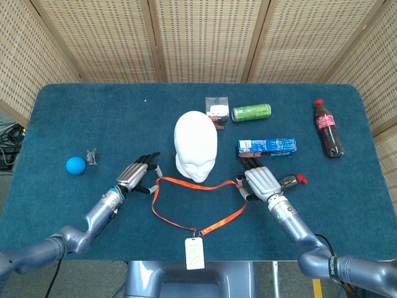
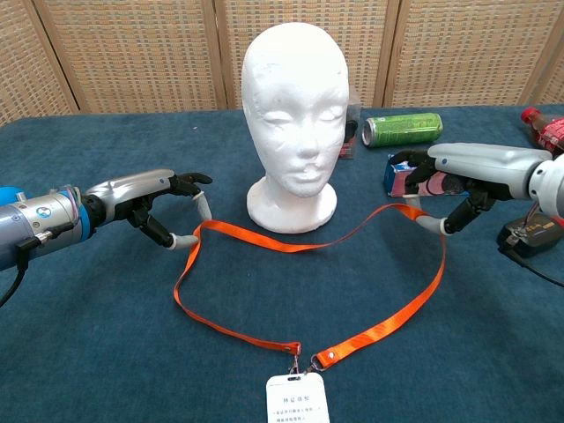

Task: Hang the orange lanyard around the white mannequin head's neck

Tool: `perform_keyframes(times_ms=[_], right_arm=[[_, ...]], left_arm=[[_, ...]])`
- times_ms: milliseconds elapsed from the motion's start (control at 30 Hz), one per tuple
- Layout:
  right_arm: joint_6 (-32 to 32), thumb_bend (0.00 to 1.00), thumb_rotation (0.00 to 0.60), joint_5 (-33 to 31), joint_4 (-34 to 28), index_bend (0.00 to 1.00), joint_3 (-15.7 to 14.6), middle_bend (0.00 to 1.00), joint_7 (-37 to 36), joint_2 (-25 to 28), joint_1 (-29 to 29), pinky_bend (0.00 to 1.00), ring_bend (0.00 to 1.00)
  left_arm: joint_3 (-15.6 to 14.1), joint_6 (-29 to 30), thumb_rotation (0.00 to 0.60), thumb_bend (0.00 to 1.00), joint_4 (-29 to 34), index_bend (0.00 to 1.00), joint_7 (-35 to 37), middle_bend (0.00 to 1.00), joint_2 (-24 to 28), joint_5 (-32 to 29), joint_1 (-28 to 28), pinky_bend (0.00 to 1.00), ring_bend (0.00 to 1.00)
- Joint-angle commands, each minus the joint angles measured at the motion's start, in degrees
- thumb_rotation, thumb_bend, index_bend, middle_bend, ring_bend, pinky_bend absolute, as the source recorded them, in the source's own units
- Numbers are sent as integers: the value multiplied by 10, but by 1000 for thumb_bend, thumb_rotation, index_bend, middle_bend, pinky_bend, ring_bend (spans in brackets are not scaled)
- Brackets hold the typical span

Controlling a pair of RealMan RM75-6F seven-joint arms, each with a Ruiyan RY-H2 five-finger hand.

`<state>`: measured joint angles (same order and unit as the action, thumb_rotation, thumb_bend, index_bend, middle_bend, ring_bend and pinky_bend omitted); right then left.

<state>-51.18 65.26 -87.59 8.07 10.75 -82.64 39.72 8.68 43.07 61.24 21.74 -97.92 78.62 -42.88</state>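
The one orange lanyard [image 2: 308, 264] is lying on the table in front of the one white mannequin head [image 2: 294, 115]. My left hand [image 2: 163, 204] is closing on its left end with thumb and finger, and my right hand [image 2: 449, 189] is pinching its right end.

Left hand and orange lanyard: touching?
Touching. The chest view shows the left hand with fingertips touching the orange lanyard strap's raised left bend.
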Motion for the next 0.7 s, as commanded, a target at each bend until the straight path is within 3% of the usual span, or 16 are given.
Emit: perform_keyframes(times_ms=[33, 467, 700], right_arm=[[-1, 690, 600, 0, -2, 717, 1, 0, 1, -1, 1, 0, 0], [-1, 691, 600, -2, -1, 719, -2, 0, 5, -2, 0, 0, 0], [-4, 691, 600, 2, -7, 720, -3, 0, 4, 1, -2, 0, 0]], left_arm=[[2, 0, 600, 350, 4, 453, 4, 0, 2, -2, -2, 0, 0], [3, -5, 600, 407, 5, 520, -6, 0, -8, -14, -10, 0, 0], [1, 3, 600, 434, 8, 634, -12, 0, -8, -16, -9, 0, 0]])
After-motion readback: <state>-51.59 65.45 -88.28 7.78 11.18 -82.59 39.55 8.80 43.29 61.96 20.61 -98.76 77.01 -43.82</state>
